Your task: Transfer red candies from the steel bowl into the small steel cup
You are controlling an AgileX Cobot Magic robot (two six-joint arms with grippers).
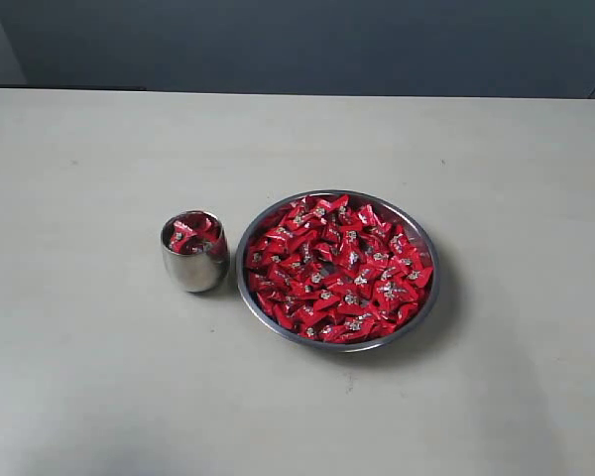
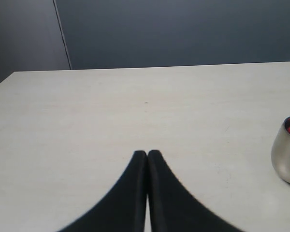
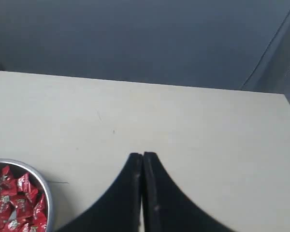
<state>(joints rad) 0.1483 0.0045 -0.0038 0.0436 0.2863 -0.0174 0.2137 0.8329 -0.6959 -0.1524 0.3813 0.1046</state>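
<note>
Plainly, the left gripper (image 2: pixel 147 153) was closed on nothing, with the small rounded polished steel cup (image 2: pixel 286 157) well apart from it. The right gripper (image 3: pixel 142 155) was likewise closed and empty, the wide shallow steel bowl (image 3: pixel 46 191) apart from it. In the exterior view, one cup (image 1: pixel 194 260) stood mid-frame, just left of one bowl (image 1: pixel 349 348). Shiny red-wrapped candies (image 1: pixel 337 270), too many to count, filled the bowl; several lay in the cup. Bare pale table (image 1: pixel 99 149) spread to every frame edge except the top.

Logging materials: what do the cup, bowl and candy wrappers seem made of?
Small rounded cup: apparently polished steel, with mirror-like reflections. Wide shallow bowl: likewise shiny steel, with a bright thin rim. Red candies: glossy twisted wrappers, probably foil or plastic film.
</note>
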